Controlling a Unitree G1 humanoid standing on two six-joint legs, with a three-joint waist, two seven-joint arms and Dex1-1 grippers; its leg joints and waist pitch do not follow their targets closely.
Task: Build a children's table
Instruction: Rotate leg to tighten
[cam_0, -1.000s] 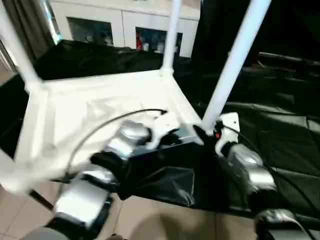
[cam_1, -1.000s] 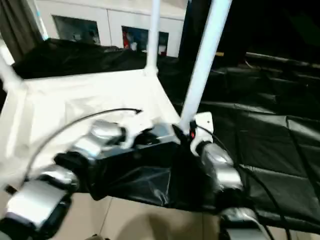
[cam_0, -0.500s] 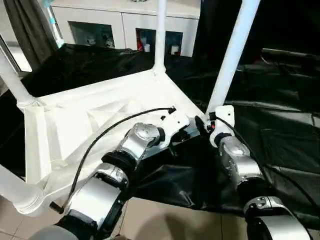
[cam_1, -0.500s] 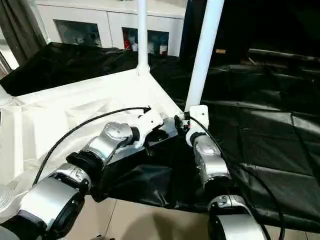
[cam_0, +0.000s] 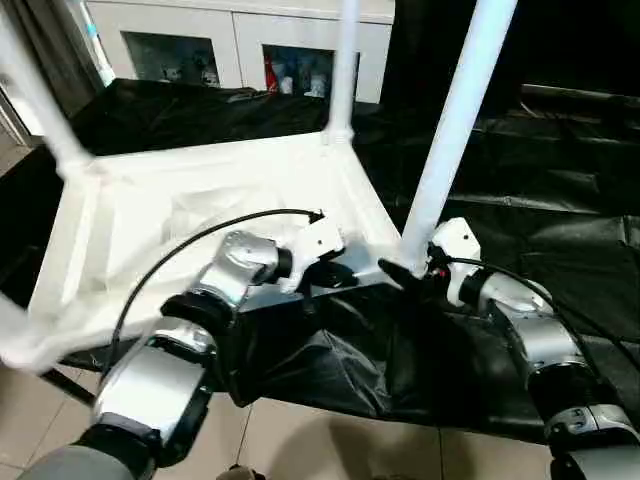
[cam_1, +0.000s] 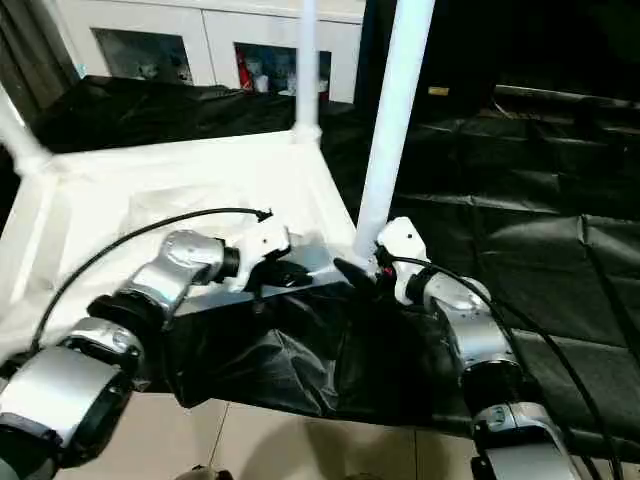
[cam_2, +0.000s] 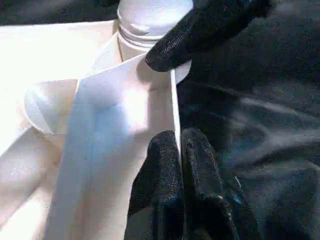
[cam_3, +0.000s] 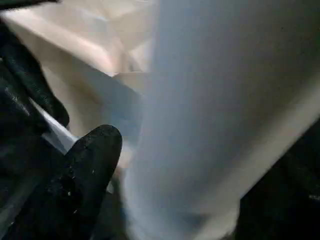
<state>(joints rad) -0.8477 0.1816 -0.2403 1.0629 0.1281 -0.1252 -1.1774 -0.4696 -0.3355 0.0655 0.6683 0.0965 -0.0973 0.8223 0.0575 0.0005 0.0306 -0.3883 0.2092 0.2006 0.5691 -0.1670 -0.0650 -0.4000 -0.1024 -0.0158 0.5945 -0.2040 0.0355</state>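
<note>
Partly hidden, left fingers (cam_2: 175, 165) pinching tabletop (cam_0: 200, 200) rim, right fingers' (cam_0: 398, 272) spread unclear beside leg (cam_0: 450, 130).

Your left gripper (cam_2: 177, 165) is pinched closed on the tabletop (cam_0: 200, 200) rim, just beside the near corner leg (cam_0: 450, 130); your right gripper (cam_0: 405, 272) sits at that leg's base, one finger (cam_3: 85, 165) beside it; both silver forearms reach forward, converging there.

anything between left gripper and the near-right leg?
Just the tabletop's side rim, pinched by the left gripper, running bare to the leg where the right gripper's finger rests; left wrist view.
</note>
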